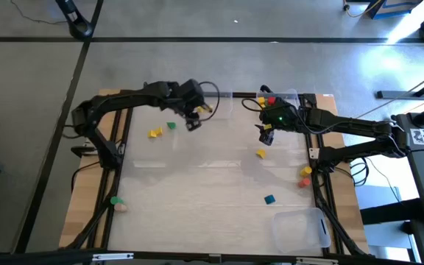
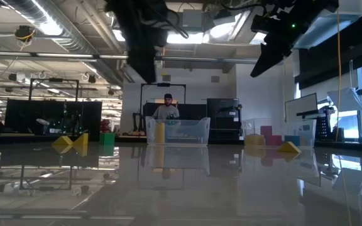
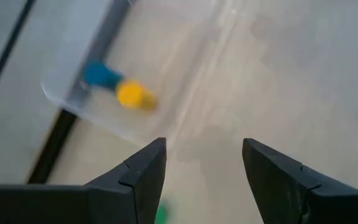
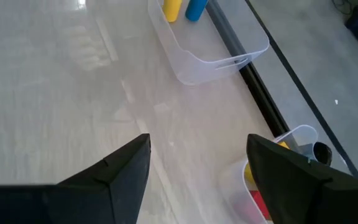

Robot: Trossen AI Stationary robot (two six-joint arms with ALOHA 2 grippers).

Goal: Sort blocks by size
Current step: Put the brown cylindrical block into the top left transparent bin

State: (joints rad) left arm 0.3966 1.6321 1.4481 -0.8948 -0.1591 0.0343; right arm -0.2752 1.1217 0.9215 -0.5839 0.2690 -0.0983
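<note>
Small blocks lie scattered on the table: two yellow ones (image 1: 154,133) and a green one (image 1: 171,126) at the far left, a yellow one (image 1: 260,153) right of centre, an orange one (image 1: 305,171), a red one (image 1: 302,182) and a blue one (image 1: 269,199) on the right, and a green one (image 1: 115,199) and a tan one (image 1: 121,207) at the near left. My left gripper (image 1: 193,121) (image 3: 204,146) hangs open above the table, just right of the far-left group, with nothing between its fingers. My right gripper (image 1: 265,135) (image 4: 197,140) hovers open and empty at the far right.
A clear bin (image 3: 73,93) (image 4: 216,56) at the far middle holds a blue block (image 3: 101,74) and a yellow block (image 3: 132,94). A second clear bin (image 1: 285,96) at the far right holds red and yellow blocks. A third clear bin (image 1: 300,228) stands at the near right corner.
</note>
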